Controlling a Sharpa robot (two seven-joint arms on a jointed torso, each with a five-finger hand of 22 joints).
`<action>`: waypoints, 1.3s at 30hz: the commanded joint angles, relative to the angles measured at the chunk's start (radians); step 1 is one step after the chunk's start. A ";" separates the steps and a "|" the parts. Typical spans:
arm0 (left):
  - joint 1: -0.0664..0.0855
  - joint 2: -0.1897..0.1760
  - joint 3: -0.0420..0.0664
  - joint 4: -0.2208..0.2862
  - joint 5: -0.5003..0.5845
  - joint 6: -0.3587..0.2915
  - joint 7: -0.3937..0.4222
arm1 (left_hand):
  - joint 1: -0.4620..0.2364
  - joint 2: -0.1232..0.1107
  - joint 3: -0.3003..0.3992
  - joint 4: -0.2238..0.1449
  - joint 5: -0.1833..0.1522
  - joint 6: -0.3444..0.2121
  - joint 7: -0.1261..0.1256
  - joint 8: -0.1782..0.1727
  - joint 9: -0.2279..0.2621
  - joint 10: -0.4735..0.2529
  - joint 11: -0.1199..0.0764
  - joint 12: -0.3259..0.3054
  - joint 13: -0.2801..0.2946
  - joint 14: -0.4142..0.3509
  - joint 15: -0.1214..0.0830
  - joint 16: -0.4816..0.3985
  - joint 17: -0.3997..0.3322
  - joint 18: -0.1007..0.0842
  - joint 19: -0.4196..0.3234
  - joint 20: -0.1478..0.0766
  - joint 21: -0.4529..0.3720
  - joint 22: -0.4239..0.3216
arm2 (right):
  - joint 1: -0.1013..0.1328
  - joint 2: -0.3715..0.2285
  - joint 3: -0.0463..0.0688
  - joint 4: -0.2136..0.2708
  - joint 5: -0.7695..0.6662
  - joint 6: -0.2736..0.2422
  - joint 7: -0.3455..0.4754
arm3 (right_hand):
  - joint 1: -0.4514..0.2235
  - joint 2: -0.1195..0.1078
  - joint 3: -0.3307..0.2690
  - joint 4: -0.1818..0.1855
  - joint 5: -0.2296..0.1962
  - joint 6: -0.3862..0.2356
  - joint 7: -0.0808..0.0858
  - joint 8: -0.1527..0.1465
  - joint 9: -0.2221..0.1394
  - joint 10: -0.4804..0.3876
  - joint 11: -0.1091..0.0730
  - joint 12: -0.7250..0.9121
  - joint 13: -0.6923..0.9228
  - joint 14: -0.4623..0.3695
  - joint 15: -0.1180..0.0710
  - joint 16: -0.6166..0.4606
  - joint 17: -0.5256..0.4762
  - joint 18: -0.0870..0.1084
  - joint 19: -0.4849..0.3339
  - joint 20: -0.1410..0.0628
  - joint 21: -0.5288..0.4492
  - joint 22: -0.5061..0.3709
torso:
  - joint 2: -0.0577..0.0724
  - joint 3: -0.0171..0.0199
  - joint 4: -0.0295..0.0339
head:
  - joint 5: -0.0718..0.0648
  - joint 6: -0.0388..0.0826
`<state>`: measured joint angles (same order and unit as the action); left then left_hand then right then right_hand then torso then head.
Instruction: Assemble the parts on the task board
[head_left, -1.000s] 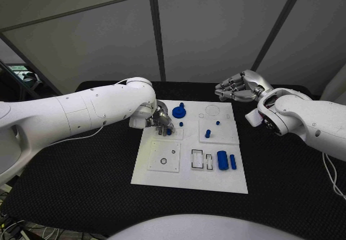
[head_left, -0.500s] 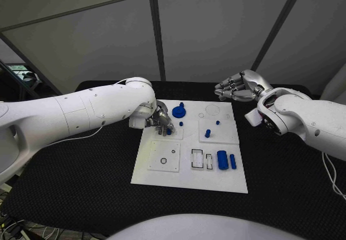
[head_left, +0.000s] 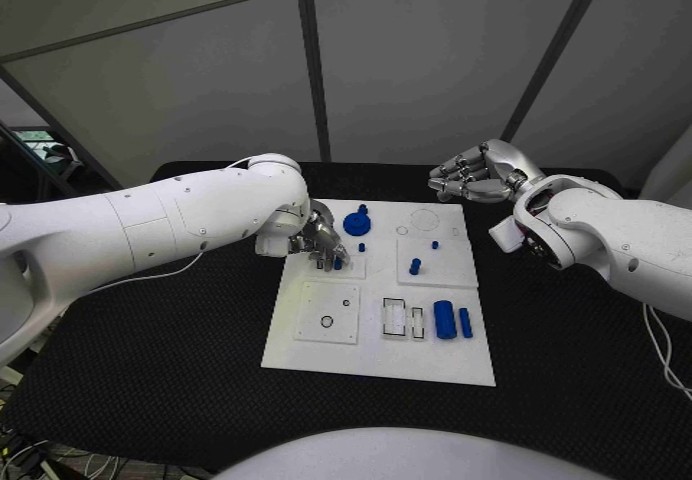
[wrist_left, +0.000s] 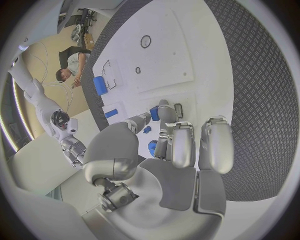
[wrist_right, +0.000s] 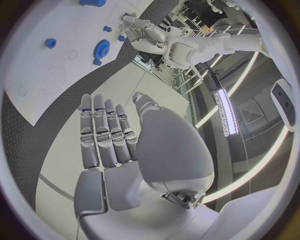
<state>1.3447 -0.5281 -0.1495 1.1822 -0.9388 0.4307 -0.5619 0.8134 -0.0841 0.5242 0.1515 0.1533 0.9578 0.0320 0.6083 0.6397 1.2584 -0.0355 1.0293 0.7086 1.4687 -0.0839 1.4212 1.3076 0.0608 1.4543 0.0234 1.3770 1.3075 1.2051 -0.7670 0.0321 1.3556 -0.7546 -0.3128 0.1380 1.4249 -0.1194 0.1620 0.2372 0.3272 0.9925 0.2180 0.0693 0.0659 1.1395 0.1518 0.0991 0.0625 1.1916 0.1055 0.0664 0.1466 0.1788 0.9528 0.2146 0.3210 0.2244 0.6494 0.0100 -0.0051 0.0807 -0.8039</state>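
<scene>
The white task board (head_left: 375, 355) lies in the middle of the black table. My left hand (head_left: 317, 240) hovers low over the board's far left panel, its fingertips close beside a small blue part (head_left: 336, 263). In the left wrist view that part (wrist_left: 154, 113) sits between the thumb and a finger of the left hand (wrist_left: 169, 150), standing on the board (wrist_left: 169, 55). A blue gear (head_left: 358, 222) stands just behind the hand. My right hand (head_left: 473, 173) is raised beyond the board's far right corner, fingers apart and holding nothing; the right wrist view shows the same right hand (wrist_right: 115, 145).
A blue peg (head_left: 415, 266) stands upright in the right panel. A thick blue cylinder (head_left: 444, 319) and a thinner one (head_left: 464, 321) lie beside two rectangular slots (head_left: 394, 317) near the board's front. Bare black mat (head_left: 159, 340) surrounds the board.
</scene>
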 joint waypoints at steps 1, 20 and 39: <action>0.002 -0.002 0.001 0.006 0.004 -0.004 -0.004 | -0.009 0.000 -0.007 0.002 -0.004 0.009 0.000 -0.004 -0.001 0.008 0.000 0.005 0.001 0.061 -0.007 -0.001 0.114 -0.005 0.005 -0.001 0.005 0.050 | 0.002 0.002 0.000 -0.001 -0.001 0.009 0.003 | -0.009 -0.004 -0.006 -0.002 0.006 -0.006 -0.002 -0.004 0.000 -0.006 0.001 -0.001 0.000 -0.008 0.003 -0.004 -0.002 0.002 0.009 0.001 -0.006 -0.002 | 0.000 0.0003 0.0007 | 0.001 -0.001; 0.009 -0.037 0.098 0.029 -0.015 -0.009 -0.004 | -0.005 -0.027 -0.157 0.034 -0.004 0.012 -0.001 -0.010 0.001 0.003 -0.001 0.001 -0.005 0.061 -0.008 -0.002 0.114 -0.004 0.003 -0.004 -0.003 0.048 | 0.001 0.004 0.000 -0.006 -0.001 0.012 0.001 | -0.011 -0.003 -0.011 -0.004 0.006 -0.010 0.000 -0.005 0.000 -0.010 0.003 -0.001 0.000 -0.013 0.005 -0.005 -0.005 0.002 0.008 0.003 -0.013 -0.006 | -0.002 0.0010 -0.0002 | 0.001 0.002; 0.040 -0.017 0.137 -0.135 -0.090 -0.094 0.023 | 0.189 -0.006 -0.225 -0.018 0.005 -0.076 0.062 -0.150 -0.096 -0.122 0.053 -0.113 -0.162 0.043 0.037 -0.039 0.080 0.021 -0.057 0.036 -0.112 -0.050 | 0.001 0.006 0.000 -0.006 -0.001 0.009 0.003 | -0.007 0.003 -0.010 -0.009 0.007 -0.010 -0.001 -0.003 0.001 -0.011 0.002 0.001 0.001 -0.014 0.005 -0.003 -0.009 0.003 0.010 0.004 -0.018 -0.010 | 0.004 -0.0023 -0.0002 | -0.005 0.026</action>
<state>1.3833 -0.5523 -0.0122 1.0636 -0.9965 0.3588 -0.5565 0.9994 -0.0803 0.3055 0.1322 0.1622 0.8744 0.0921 0.4615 0.5470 1.1399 0.0146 0.9133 0.5473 1.4667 -0.0532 1.3863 1.3076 0.0612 1.3984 0.0502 1.2685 1.2581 1.2048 -0.7622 0.0317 1.3472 -0.7546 -0.3071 0.1361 1.4210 -0.1235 0.1564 0.2316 0.3309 0.9855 0.2182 0.0693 0.0659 1.1359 0.1555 0.0991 0.0625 1.1846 0.1125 0.0664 0.1397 0.1787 0.9563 0.2181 0.3053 0.2157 0.6517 0.0087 -0.0055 0.0751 -0.7789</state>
